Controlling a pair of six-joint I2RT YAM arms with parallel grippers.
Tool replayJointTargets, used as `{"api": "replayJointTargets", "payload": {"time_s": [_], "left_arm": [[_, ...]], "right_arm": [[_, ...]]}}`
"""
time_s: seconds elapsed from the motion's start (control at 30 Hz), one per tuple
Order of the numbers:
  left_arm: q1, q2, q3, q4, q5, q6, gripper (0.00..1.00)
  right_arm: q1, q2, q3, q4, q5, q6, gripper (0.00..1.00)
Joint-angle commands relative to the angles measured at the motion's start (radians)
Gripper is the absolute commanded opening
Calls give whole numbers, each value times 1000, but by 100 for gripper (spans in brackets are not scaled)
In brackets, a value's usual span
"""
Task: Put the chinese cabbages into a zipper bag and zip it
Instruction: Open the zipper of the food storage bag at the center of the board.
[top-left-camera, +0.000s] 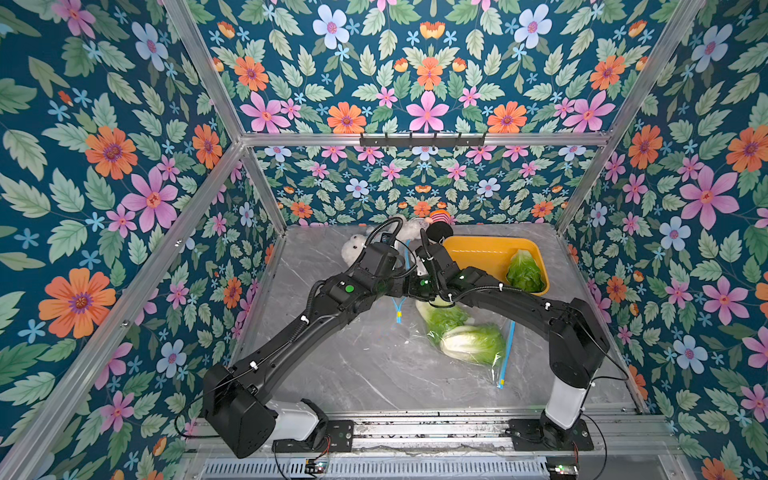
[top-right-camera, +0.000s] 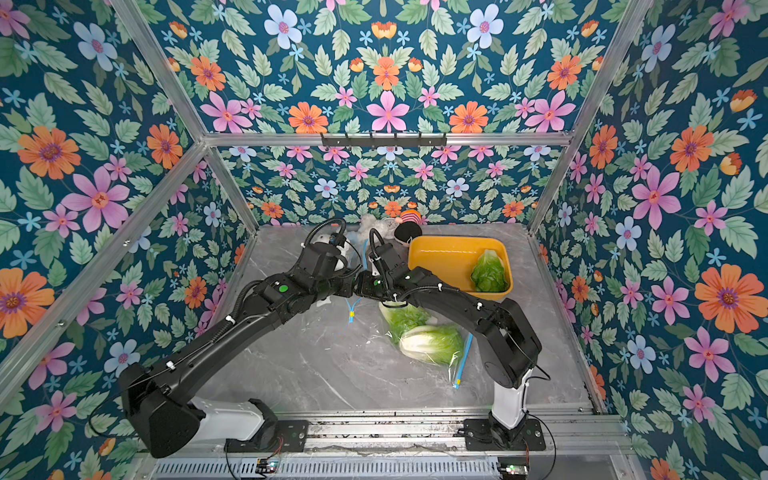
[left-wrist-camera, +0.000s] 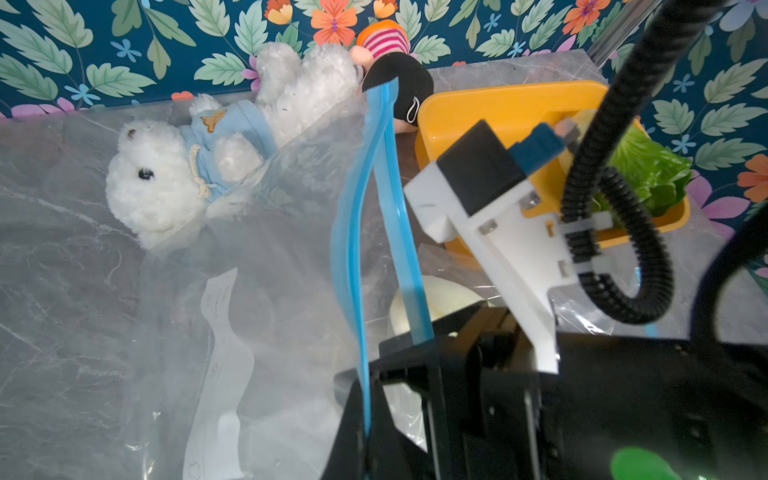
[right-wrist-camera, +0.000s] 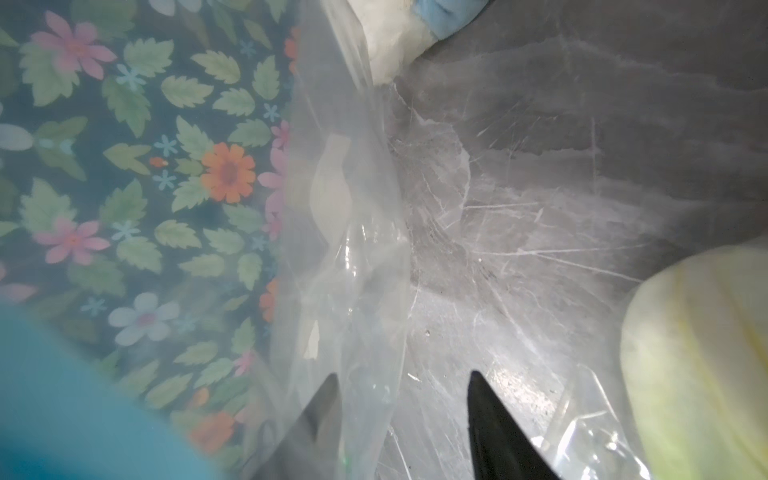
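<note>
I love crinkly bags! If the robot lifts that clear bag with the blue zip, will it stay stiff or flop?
Probably flop: the zipper bag creases and sags, and its blue zip strip curves. It looks shiny, so likely slippery. Being thin and see-through, it is probably light.

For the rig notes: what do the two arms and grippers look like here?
Both the left arm and right arm are black, angular shells on white base segments. Black corrugated cable conduit is fastened by white ties, and a green dot marks each arm. The right gripper has black, pointed fingers.
</note>
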Motion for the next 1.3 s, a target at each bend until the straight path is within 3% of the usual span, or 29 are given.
{"api": "replayJointTargets", "payload": {"time_s": [0.0, 0.27, 0.43, 1.0, 1.13, 1.27], "left_arm": [[1, -1, 41, -102, -82, 30, 0], [2, 31, 217, -246, -283, 106, 0], [1, 45, 200, -215, -200, 124, 0], [4, 85, 183, -156, -149, 119, 0], [3, 97, 195, -148, -121, 121, 0], [4, 108, 202, -136, -104, 122, 0]], "right_arm": [[-4, -10, -6, -25, 67, -10, 46], [-1, -60, -74, -39, 146, -3, 46], [21, -76, -37, -46, 150, -14, 47], [11, -289, -109, 21, 66, -16, 59], [-29, -375, -147, -8, 40, -11, 61], [-178, -492, -264, 27, -18, 41, 63]]}}
